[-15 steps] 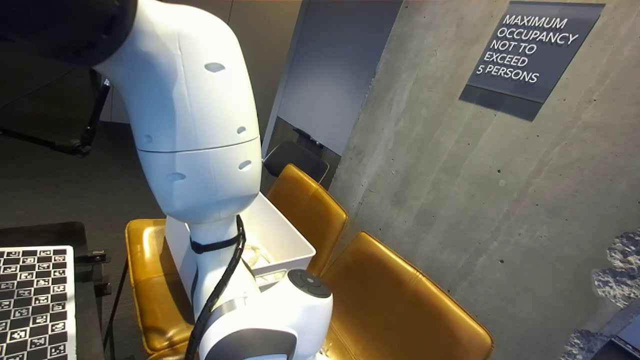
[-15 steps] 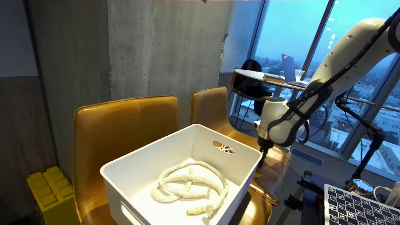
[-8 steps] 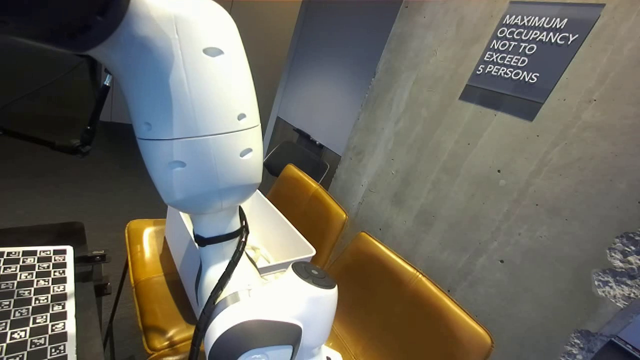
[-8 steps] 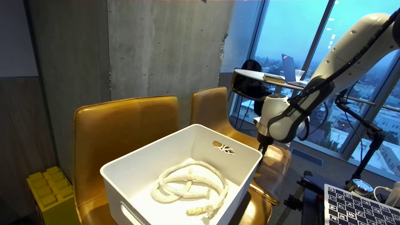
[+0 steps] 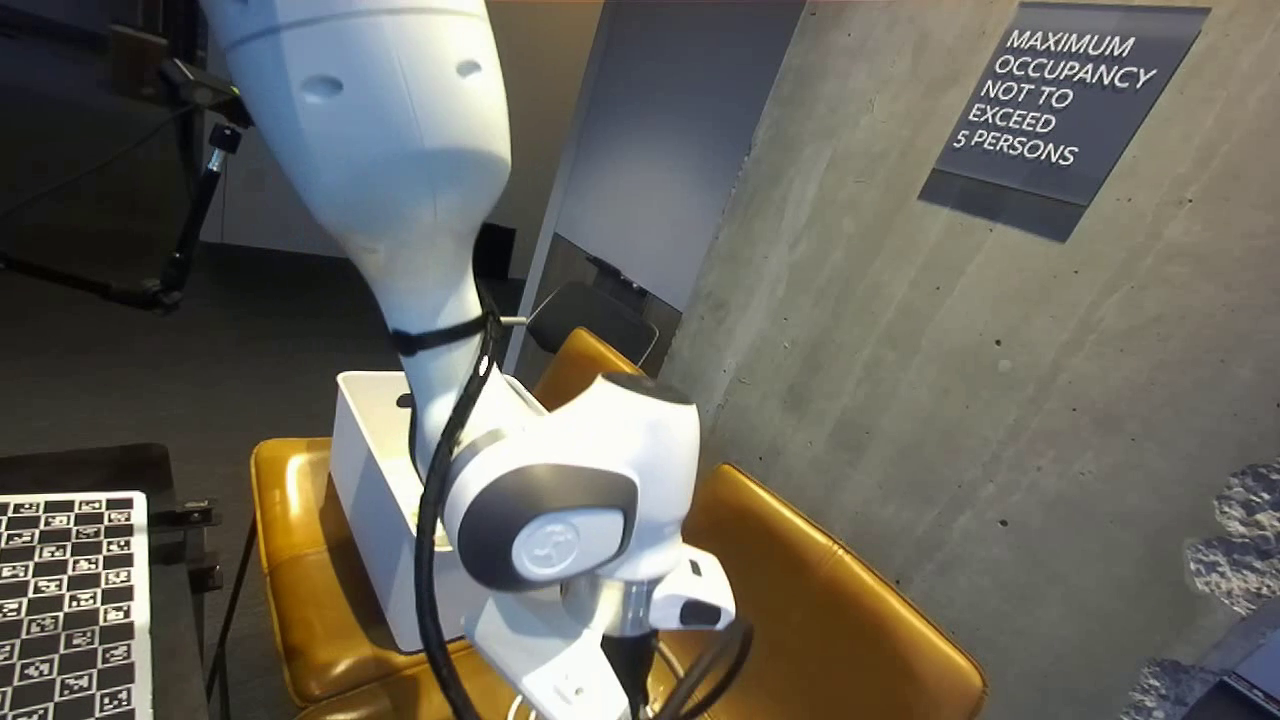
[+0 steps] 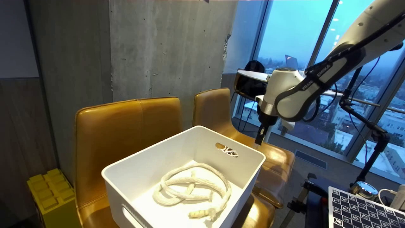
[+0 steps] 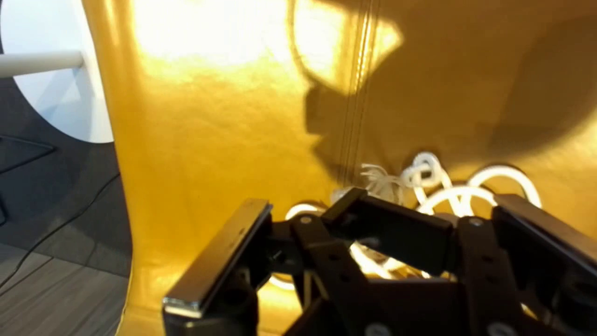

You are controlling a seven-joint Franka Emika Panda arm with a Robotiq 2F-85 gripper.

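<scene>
My gripper (image 6: 260, 139) hangs above a tan leather chair seat (image 6: 278, 158), just beyond a white bin (image 6: 145, 164). In the wrist view its fingertips (image 7: 357, 198) meet, pinching a thin white cord; a blurred whitish patch shows behind the tips. Below them on the tan leather lies the rest of the cord (image 7: 459, 190) in loops, with a knot (image 7: 410, 179) and a frayed end (image 7: 382, 184); the fingers hide part of it. Inside the bin a thick cream rope (image 6: 205, 182) lies coiled. An exterior view shows the gripper's black body (image 5: 628, 670), the tips cut off by the frame.
A second tan chair (image 6: 126, 126) stands under and behind the bin, beside a concrete wall (image 6: 171, 57). A checkered marker board (image 6: 364, 209) lies on a dark stand near a black camera arm (image 6: 364, 120). A yellow block-shaped box (image 6: 50, 193) stands at the far left.
The arm has lifted, raising my gripper from low beside the bin's rim. The bin and the rope inside have stayed put.
</scene>
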